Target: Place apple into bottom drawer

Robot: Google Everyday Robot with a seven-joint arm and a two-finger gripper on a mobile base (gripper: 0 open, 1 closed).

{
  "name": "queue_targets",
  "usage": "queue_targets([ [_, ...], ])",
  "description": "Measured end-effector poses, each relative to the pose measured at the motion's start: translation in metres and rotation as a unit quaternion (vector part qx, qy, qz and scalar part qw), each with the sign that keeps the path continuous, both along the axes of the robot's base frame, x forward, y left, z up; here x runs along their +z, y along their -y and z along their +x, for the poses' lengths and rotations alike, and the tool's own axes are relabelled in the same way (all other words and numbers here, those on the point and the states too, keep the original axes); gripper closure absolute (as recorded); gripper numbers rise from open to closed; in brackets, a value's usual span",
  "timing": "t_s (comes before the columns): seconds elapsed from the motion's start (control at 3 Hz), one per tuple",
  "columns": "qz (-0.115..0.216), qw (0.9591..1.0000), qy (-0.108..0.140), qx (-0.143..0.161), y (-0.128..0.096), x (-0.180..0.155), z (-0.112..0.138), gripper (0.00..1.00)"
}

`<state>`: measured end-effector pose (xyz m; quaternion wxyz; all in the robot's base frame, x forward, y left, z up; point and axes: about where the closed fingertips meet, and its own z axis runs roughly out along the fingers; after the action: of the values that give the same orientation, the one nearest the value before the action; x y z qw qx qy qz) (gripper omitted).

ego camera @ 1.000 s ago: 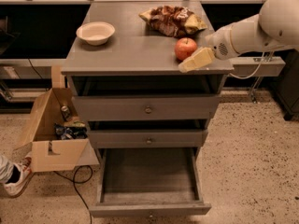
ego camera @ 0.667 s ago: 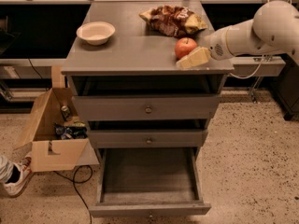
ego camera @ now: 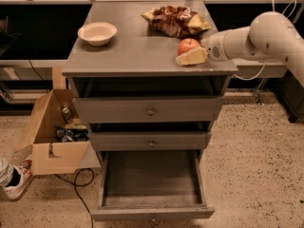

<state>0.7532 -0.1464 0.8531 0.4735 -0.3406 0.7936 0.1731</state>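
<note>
Reaching in from the right of the frame, the gripper sat against the apple near the right front of the cabinet top; whether it was clamped or apart could not be told. The bottom drawer stood pulled open at lower centre. A chip bag lay just behind the apple.

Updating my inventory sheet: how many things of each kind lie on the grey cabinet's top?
Apple: 1
Chip bag: 1
Bowl: 1
Total: 3
The end effector is right at the apple's near side and is not counted.
</note>
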Motion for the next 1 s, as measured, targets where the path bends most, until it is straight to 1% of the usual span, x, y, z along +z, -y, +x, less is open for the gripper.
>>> queue_targets([
  [0.33, 0.028, 0.9992, 0.02, 0.019, -0.026, 0.013, 0.005, 0.49],
  [0.67, 0.044, 0.9954, 0.037, 0.076, -0.065, 0.025, -0.014, 0.8],
  [1.0, 0.068, 0.9848, 0.077, 0.14, -0.079, 0.049, -0.055, 1.0],
])
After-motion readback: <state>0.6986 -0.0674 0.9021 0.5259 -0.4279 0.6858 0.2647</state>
